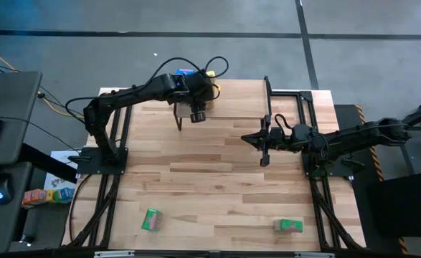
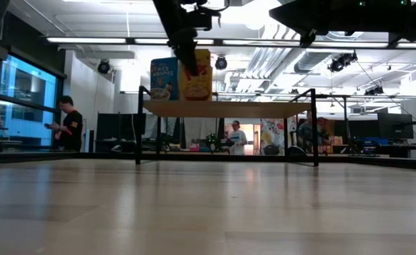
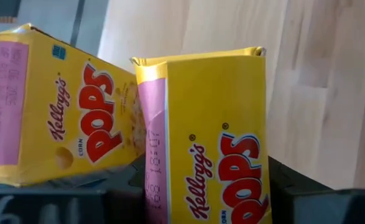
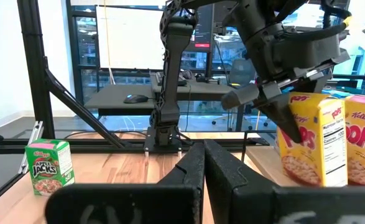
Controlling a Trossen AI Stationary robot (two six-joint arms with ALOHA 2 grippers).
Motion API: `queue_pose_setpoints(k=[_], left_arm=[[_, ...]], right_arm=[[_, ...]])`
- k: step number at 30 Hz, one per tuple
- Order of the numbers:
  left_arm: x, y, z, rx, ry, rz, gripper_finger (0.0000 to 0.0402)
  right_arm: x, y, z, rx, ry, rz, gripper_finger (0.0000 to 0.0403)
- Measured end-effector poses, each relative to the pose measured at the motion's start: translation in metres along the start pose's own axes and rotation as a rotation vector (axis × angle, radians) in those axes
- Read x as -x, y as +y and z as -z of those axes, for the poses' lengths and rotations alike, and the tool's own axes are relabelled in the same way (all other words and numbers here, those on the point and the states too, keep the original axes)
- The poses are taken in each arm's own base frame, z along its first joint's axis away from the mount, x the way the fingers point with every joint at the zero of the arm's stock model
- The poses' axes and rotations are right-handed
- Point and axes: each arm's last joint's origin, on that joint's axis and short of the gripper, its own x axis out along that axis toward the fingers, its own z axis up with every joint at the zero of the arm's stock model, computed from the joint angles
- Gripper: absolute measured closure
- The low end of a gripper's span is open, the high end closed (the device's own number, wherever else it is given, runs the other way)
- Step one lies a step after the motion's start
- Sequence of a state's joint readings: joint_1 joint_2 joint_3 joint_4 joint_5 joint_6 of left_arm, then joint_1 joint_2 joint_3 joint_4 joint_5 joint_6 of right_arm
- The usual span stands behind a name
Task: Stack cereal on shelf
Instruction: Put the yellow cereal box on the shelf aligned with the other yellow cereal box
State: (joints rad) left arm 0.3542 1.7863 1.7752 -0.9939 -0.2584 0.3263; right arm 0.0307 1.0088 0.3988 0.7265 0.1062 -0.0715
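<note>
On the light wood shelf point(image 2: 222, 108) with thin black legs, we see a yellow cardboard Corn Pops box point(image 4: 311, 138) with red lettering, upright, gripped by the left gripper point(image 4: 286, 122). A second yellow box point(image 4: 364, 146) stands just beside it, a blue box point(image 2: 164, 78) alongside. The right gripper point(image 4: 204, 163), fingers pressed together, waits near the shelf.
</note>
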Motion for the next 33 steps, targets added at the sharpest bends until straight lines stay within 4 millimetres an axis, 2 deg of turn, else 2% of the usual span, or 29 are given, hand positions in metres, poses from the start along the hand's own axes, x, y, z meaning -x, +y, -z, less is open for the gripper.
queue_pose_setpoints(k=[21, 33], left_arm=[[-0.001, 0.004, -0.001, 0.017, -0.042, 0.055, 0.0252], [-0.003, 0.013, 0.0, 0.043, -0.054, 0.028, 0.0173]], right_arm=[[0.0, 0.0, 0.0, 0.0, 0.0, 0.0, 0.0402], [0.0, 0.0, 0.0, 0.004, 0.0, 0.0, 0.0402]])
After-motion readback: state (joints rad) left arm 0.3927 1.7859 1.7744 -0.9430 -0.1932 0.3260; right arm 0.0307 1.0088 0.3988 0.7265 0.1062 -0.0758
